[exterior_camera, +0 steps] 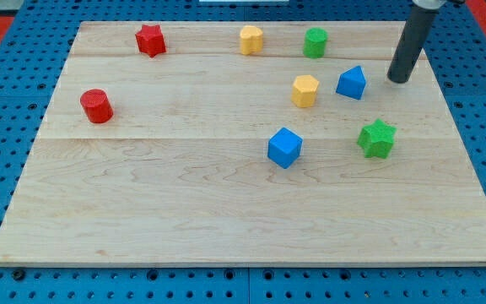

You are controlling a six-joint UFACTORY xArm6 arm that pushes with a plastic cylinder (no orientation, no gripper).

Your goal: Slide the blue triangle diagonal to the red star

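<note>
Tip [399,81] sits just right of blue triangle [352,83], apart; no pincer fitted, nothing held. Risk: leftward push drives triangle into yellow block [305,90], short of red star [150,40].

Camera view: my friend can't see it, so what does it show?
My tip sits just right of the blue triangle, not touching it, on a wooden board. The red star is far off at the view's top left.

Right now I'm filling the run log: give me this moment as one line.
my tip: right of blue triangle, apart | red star: top left | yellow block: left of triangle | slide: not done
</note>
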